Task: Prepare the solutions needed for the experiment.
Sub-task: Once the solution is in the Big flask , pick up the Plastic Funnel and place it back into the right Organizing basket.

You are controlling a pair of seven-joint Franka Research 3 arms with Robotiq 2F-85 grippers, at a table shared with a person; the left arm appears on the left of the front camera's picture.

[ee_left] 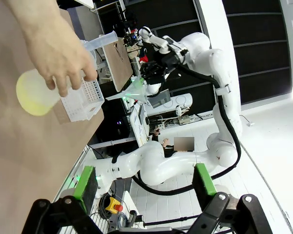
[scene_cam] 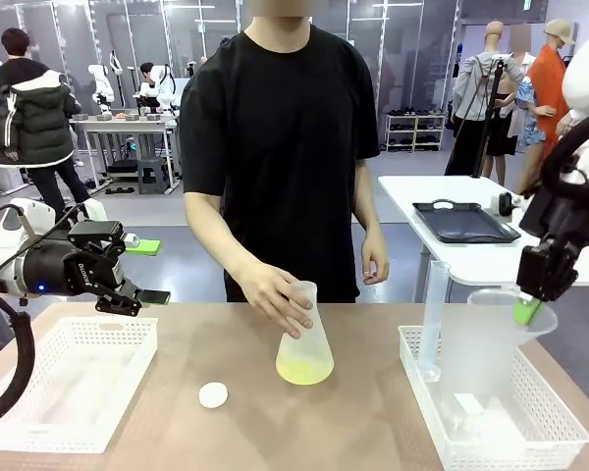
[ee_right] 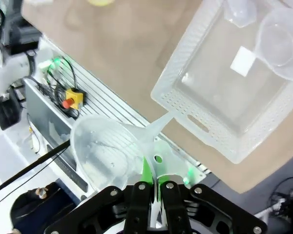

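A person's hand (scene_cam: 278, 295) grips a translucent conical flask (scene_cam: 305, 343) standing mid-table, with a little pale yellow-green solution (scene_cam: 304, 370) in its bottom. The left wrist view shows the same flask (ee_left: 33, 92) under that hand (ee_left: 58, 46). My left gripper (scene_cam: 149, 272) hovers open above the table's left side, well apart from the flask; its green pads (ee_left: 85, 183) stand wide with nothing between them. My right gripper (scene_cam: 528, 306) is shut on a clear plastic funnel (ee_right: 105, 151), held over the right basket (scene_cam: 491, 432). That funnel (ee_left: 134, 90) appears far off in the left wrist view.
A small white round cap (scene_cam: 213, 394) lies on the table to the left of the flask. A white basket (scene_cam: 69, 383) sits at the left. The right basket (ee_right: 224, 87) holds a tall graduated cylinder (scene_cam: 434, 319), a large beaker (scene_cam: 476, 353) and other clear labware.
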